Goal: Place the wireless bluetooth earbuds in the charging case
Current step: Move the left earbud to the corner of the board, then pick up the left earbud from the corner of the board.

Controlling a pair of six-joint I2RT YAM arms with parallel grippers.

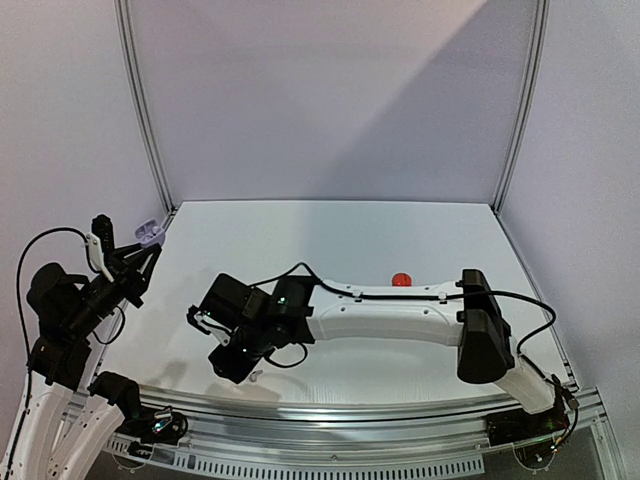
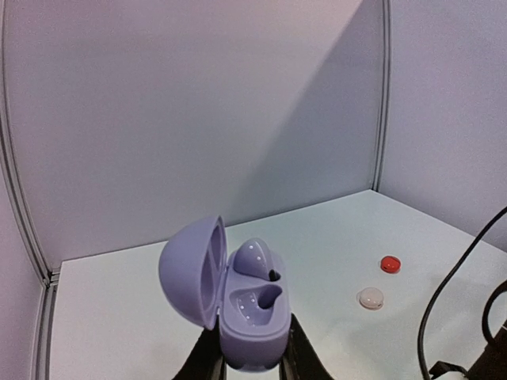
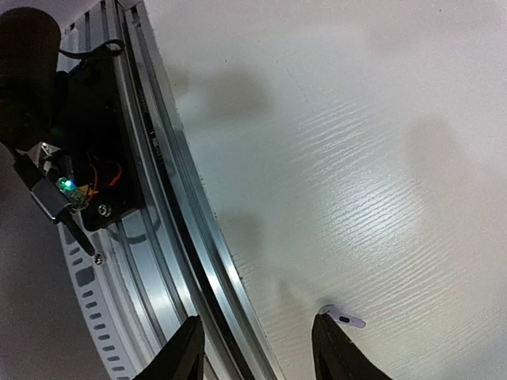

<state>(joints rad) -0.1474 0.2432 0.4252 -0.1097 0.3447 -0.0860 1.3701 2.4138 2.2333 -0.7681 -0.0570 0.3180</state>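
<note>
Holding the lilac charging case (image 2: 249,317) clear of the table (image 1: 330,230), above its far left corner, the left gripper (image 2: 252,358) has its jaws closed tight on the base of the case. The lid stands open to one side and both wells face upward, which looks meant to present them to the other arm. The farther well appears filled by a rounded lilac seated earbud (image 2: 253,257). The nearer well (image 2: 261,298) is empty.

The right arm (image 1: 400,320) reaches across toward the near edge of the table, left of centre. There the right gripper (image 3: 257,356) points down at the surface just inside the metal rail (image 3: 182,237). Its jaws stand partly apart with nothing between them.

A pale, stemmed loose earbud (image 3: 342,319) lies flat on the table just beside one fingertip, outside the gap. Whether the two touch cannot be told. It is probably the one meant for the empty well, and the gripper would need to shift sideways to straddle it.

A red round piece (image 2: 388,264) and a white round piece (image 2: 371,298) lie near each other further out on the table. They are too small to tell whether they are cases or earbuds.
</note>
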